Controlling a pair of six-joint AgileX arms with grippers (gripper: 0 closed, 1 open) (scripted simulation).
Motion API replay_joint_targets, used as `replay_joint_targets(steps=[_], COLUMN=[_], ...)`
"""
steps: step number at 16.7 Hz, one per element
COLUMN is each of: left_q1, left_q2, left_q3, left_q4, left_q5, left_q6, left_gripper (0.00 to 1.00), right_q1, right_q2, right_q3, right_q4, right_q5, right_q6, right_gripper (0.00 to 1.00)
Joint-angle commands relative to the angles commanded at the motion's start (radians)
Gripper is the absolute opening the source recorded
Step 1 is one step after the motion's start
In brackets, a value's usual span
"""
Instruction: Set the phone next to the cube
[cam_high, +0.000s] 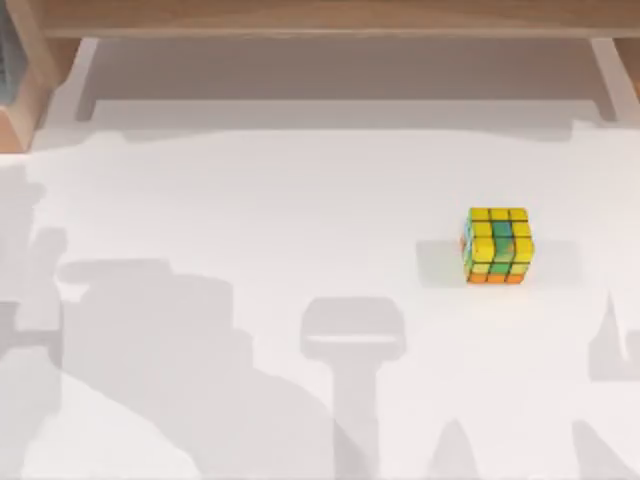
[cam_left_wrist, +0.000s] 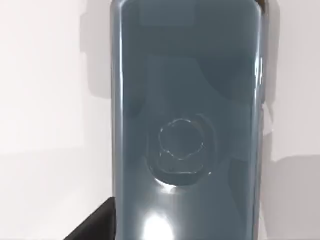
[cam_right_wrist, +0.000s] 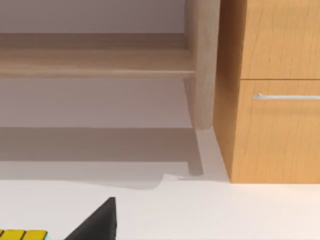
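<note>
Close under my left wrist camera sits the phone (cam_left_wrist: 186, 120), glossy dark blue-grey face toward the lens, silvery rim along its long edges, a round lens-like reflection in the middle and a bright glare patch near the closer end. One black finger (cam_left_wrist: 97, 225) of my left gripper pokes in at the phone's corner, just beside its rim; I cannot tell whether that pincer is clamped on the phone or standing open. White table (cam_left_wrist: 45, 150) spreads on either side of the phone.

Right wrist view: one black finger (cam_right_wrist: 100, 222) of my right gripper over the white table, how wide it stands I cannot tell. Yellow stickers of the cube (cam_right_wrist: 22, 234) sit near it. Beyond are a wooden shelf rail and post (cam_right_wrist: 202, 65) and a wood cabinet with a silver drawer handle (cam_right_wrist: 286, 97).

Top view: the cube (cam_high: 497, 245) stands alone on the table's right half, yellow top, green and orange side stickers on black edges, arm shadows across the near side.
</note>
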Motion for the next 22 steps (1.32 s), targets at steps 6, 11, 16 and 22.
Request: replay_joint_targets(steps=[6, 11, 16, 22], left_q1=[0.046, 0.05, 0.048, 0.05], left_q2=[0.304, 0.33, 0.359, 0.4], left_q3=[0.218, 0.238, 0.207, 0.17], left_q4=[-0.147, -0.161, -0.1, -0.022], left_q5=[0.002, 0.002, 0.002, 0.002], left_q6=[0.05, 0.055, 0.054, 0.056], left_gripper=[1.0, 1.0, 1.0, 1.0], right_q1=[0.0, 0.0, 0.0, 0.0], right_q2=[0.0, 0.0, 0.0, 0.0], right_q3=[0.0, 0.0, 0.0, 0.0], right_q4=[0.0, 0.0, 0.0, 0.0], right_q5=[0.0, 0.0, 0.0, 0.0], right_q6=[0.0, 0.0, 0.0, 0.0], right_gripper=[1.0, 1.0, 1.0, 1.0])
